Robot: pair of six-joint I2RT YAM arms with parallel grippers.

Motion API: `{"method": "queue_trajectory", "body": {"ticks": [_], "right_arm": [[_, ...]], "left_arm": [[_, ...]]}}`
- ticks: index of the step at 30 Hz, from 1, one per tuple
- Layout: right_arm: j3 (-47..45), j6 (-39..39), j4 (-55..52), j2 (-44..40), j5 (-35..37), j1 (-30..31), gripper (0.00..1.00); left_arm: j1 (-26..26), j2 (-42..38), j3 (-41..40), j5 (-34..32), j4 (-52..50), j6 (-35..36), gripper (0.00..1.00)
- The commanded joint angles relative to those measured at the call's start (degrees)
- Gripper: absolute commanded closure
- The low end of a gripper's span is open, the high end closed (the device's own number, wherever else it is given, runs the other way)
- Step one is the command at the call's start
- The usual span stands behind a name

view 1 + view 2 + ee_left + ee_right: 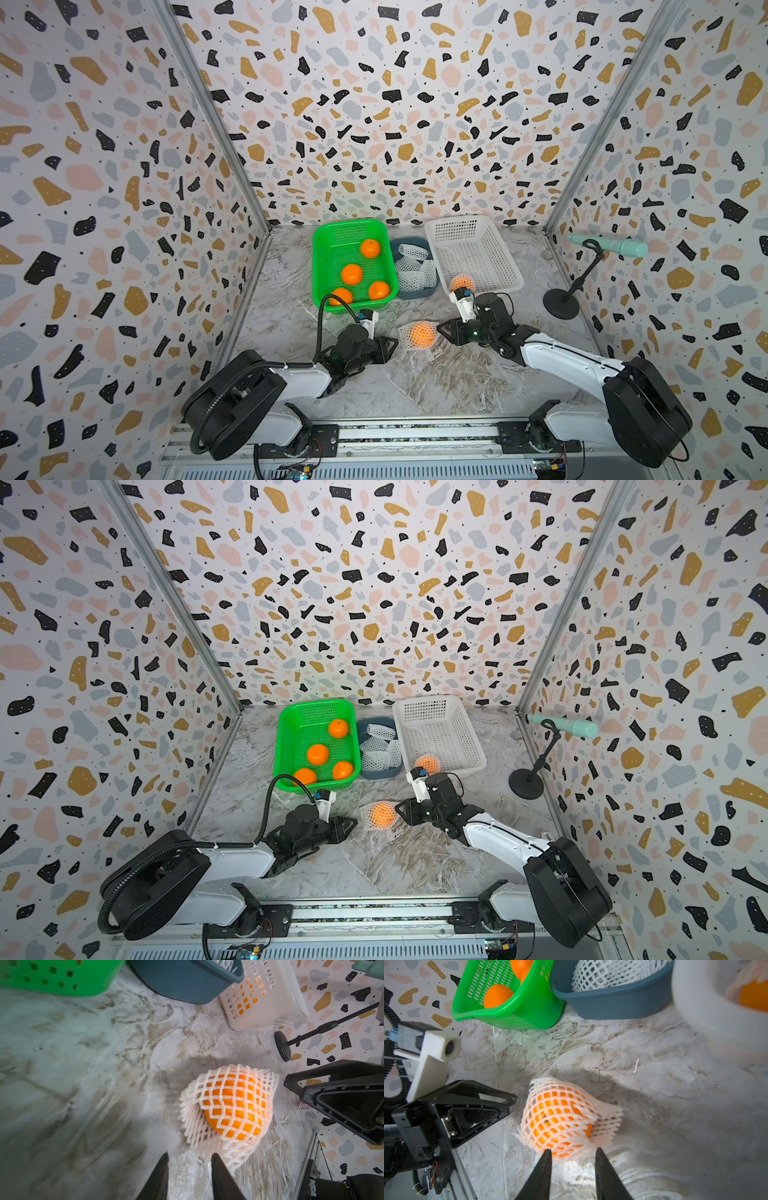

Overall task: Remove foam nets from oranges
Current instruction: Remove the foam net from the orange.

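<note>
**Four oranges bare, two still in nets**

Both top views: the green basket (316, 266) has four bare oranges (351, 274) in it. The blue tub (415, 294) between the two baskets is stuffed with empty nets (409, 266), and I can't count them for sure. The white basket (509, 257) holds one wrapped orange (462, 283) in its near corner. The other netted orange (421, 335) sits on the table (415, 386), right between the left gripper (394, 344) and the right gripper (439, 329). That's six oranges in all.

Left wrist view: the left gripper's jaws are apart with just bare table between them, and the net's loose hem is right beside one tip.

Right wrist view: the right gripper's jaws are apart too, with the tips right at the net's edge. I can't tell if they're touching it.
</note>
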Motion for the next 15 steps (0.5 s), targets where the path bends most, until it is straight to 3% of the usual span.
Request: {"method": "queue_trajectory", "body": {"ticks": [1, 8, 15], "right_arm": [[-0.86, 0.57, 2.2, -0.48, -1.02, -0.18, 0.65], [-1.78, 1.33, 3.06, -1.07, -1.61, -0.14, 0.66], [-1.69, 1.18, 3.06, -1.13, -1.43, -0.18, 0.66]], "left_arm": [[-0.31, 2.03, 2.24, -0.59, 2.06, 0.98, 0.68], [-0.57, 5.37, 4.44, -0.43, 2.47, 1.51, 0.77], [-1.09, 6.54, 5.88, -0.25, 2.21, 1.75, 0.79]]}}
